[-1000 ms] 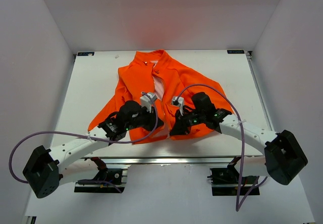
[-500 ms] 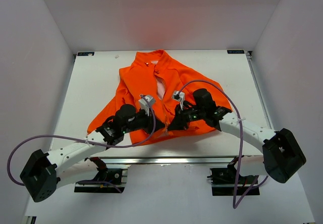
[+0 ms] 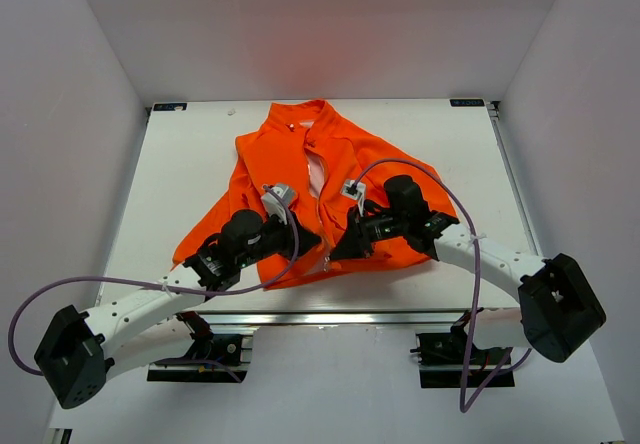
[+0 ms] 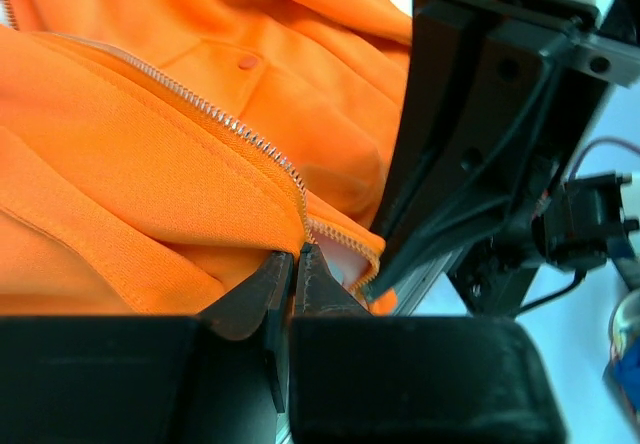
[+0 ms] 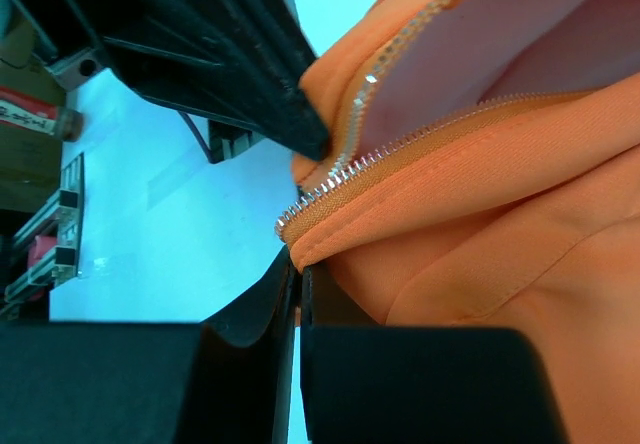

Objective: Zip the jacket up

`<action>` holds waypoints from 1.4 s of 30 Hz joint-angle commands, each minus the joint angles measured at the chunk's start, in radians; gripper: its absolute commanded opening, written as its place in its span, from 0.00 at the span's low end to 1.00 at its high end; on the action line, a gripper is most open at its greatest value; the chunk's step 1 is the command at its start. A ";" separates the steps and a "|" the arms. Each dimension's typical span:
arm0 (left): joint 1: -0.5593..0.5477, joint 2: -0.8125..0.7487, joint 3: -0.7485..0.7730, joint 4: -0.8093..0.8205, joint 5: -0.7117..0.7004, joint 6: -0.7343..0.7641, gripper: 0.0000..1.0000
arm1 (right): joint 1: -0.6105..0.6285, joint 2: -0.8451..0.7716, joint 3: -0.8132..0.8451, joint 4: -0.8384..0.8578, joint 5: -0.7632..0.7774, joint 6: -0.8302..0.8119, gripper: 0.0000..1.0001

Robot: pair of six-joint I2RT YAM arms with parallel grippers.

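Note:
The orange jacket lies on the white table, collar at the far side, front partly open with pink lining showing. My left gripper is shut on the bottom hem corner of the jacket's left front panel, right beside the zipper teeth. My right gripper is shut on the bottom corner of the right front panel, just below its zipper end. The two grippers are close together at the near hem. The other gripper's black fingers show in each wrist view.
The white table ends at a metal rail along the near edge. White walls enclose the left, right and far sides. Purple cables loop off both arms.
Both grippers have risen slightly, pulling the two bottom hem corners with them. The jacket's lower front looks much as before.

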 commanded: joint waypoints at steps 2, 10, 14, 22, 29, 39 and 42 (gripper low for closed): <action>-0.006 -0.016 -0.017 0.047 -0.052 -0.051 0.00 | 0.000 0.007 -0.002 0.134 -0.063 0.089 0.00; -0.007 -0.021 -0.026 0.067 -0.031 -0.052 0.00 | 0.000 0.021 0.018 0.159 -0.048 0.125 0.00; -0.006 -0.036 -0.034 0.067 -0.035 -0.052 0.00 | 0.000 0.030 0.021 0.165 -0.034 0.133 0.00; -0.007 -0.070 -0.055 0.071 -0.040 -0.051 0.00 | -0.002 0.035 0.034 0.183 -0.032 0.151 0.00; -0.006 -0.070 -0.068 0.093 -0.022 -0.045 0.00 | -0.003 0.044 0.049 0.180 -0.037 0.162 0.00; -0.006 -0.078 -0.092 0.107 -0.017 -0.043 0.00 | -0.006 0.067 0.058 0.188 -0.032 0.169 0.00; -0.006 -0.082 -0.097 0.107 -0.023 -0.046 0.00 | -0.008 0.072 0.064 0.187 -0.049 0.168 0.00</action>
